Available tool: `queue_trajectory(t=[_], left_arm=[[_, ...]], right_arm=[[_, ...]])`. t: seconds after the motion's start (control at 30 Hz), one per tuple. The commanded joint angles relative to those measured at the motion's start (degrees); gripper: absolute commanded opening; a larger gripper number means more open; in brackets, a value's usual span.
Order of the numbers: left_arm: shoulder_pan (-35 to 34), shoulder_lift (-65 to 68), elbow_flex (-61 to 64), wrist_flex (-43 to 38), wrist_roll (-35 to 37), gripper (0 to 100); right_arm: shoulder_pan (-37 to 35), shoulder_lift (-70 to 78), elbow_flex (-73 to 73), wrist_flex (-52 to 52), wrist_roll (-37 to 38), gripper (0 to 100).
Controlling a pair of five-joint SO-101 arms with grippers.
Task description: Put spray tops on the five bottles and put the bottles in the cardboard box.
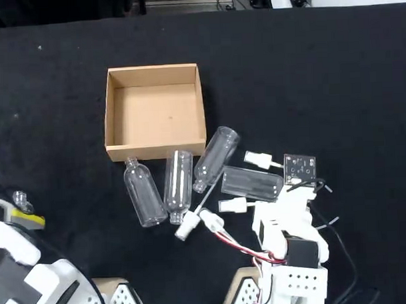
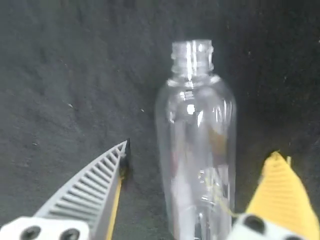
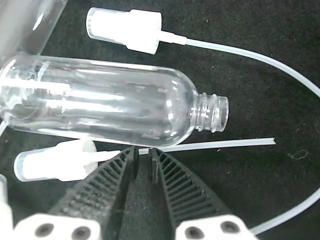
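Nearest of all, by the near left corner of the surface (image 1: 333, 67), the left tool (image 2: 200, 150) stands wide with one bare bottle (image 2: 195, 125) between its fingers. The grey fingertip is clearly apart from the bottle's wall; whether the yellow one touches I cannot tell. Toward the right along the near edge, the right tool (image 3: 142, 162) is narrow, its jaws almost together and holding nothing. It hangs just beside a loose spray top (image 3: 55, 165) and a lying bottle (image 3: 110, 105) whose neck is open. A second spray top (image 3: 125, 22) lies on that bottle's far side, and two more tops (image 1: 190, 224) lie close together a little to the left, thin dip tubes trailing. Farther in, three more bottles (image 1: 179, 186) lie fanned side by side just in front of the cardboard box (image 1: 110, 122), which sits near the middle of the surface with no bottles in it. None that I can make out wears a top, so the task looks barely begun. The bottles look like thin clear plastic: light, smooth, and apt to roll or slip out of a hard squeeze. A grip across the straight body, not the shoulder, seems safest. The tops look stiff at the collar, the place to pinch; the tubes are limp and may bend if they catch on a neck.
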Motion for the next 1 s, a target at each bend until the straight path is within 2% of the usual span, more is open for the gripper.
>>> queue_trajectory(t=[0.0, 0.33, 0.57, 0.67, 0.83, 0.97], left_arm=[[2.0, 1.0, -6.6, 1.1, -0.9, 37], [3.0, 12.9, -9.1, 1.2, 1.3, 37], [1.8, 12.9, -8.7, 1.7, 1.1, 37], [2.5, 12.0, -8.7, 1.7, 1.1, 30], [4.7, 10.1, -6.5, 1.8, 1.7, 2], [6.5, 5.5, -3.9, 2.0, 2.0, 6]], right_arm=[[1.1, -5.2, -0.1, 0.4, 0.4, 1.1], [1.1, -5.2, -0.1, 0.4, 0.4, 1.1], [1.1, -5.2, -0.1, 0.4, 0.4, 1.1], [1.1, -5.2, -0.1, 0.4, 0.4, 1.1], [1.1, -5.2, -0.1, 0.4, 0.4, 1.1], [0.9, -5.3, -0.1, 0.4, 0.4, 1.1]])
